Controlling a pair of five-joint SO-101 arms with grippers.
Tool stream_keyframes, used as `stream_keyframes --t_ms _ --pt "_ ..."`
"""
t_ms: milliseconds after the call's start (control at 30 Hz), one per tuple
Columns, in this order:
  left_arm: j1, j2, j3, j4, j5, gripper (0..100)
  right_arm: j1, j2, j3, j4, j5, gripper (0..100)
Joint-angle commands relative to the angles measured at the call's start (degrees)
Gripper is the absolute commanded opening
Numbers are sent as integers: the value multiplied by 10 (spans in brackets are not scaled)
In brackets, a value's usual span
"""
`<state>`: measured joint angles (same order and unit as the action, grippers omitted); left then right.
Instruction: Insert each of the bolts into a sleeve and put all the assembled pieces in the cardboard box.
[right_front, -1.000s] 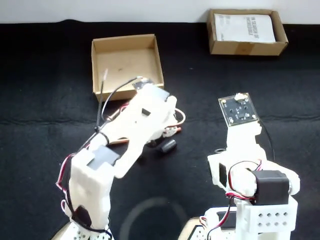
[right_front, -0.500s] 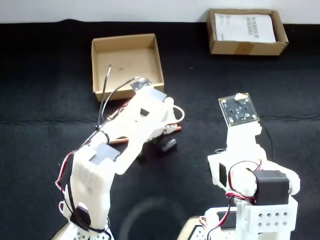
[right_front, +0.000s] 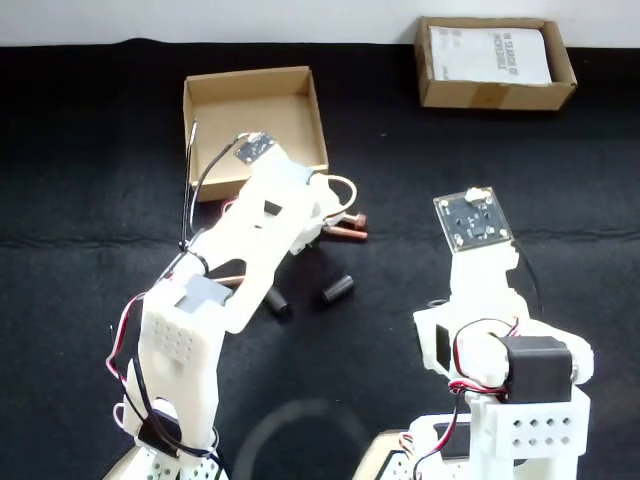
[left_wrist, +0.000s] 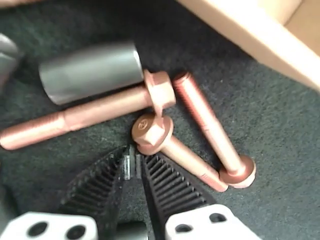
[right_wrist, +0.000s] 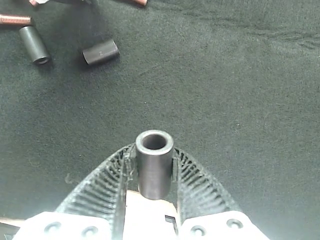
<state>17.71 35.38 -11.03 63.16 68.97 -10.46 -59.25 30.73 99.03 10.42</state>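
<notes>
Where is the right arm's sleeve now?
Right wrist view: the sleeve is clamped in the right tool over bare black cloth, well apart from the two loose sleeves.

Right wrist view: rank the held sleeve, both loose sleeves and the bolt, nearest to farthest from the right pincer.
1. The held sleeve, gripped in the right pincer.
2. The crosswise sleeve, lying loose ahead.
3. The second loose sleeve, farther out.
4. The bolt, farthest, past that sleeve.

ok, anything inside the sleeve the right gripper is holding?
No bolt visible: the sleeve, clamped in the right gripper, shows an open, dark bore at its exposed end. The bore's depth and the other end are hidden.
</notes>
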Motion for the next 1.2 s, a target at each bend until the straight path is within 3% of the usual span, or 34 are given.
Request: stream_keyframes --t_ms 0,167,433,567,833,1167 --pt "11 -17 -38 61 4 10 7 -8 2 -7 3 7" --pt "41 -29 -78 115 5 21 7 -8 2 -7 4 7" --pt "42 -22 -132 113 62 257 5 -7 4 -7 4 7" --pt "38 -17 -131 109 97 262 4 -7 4 -7 4 7" --pt "13 60 -136 92 98 262 4 49 -2 -7 4 7" --pt "0 64 -152 98 99 262 6 59 2 -19 3 7"
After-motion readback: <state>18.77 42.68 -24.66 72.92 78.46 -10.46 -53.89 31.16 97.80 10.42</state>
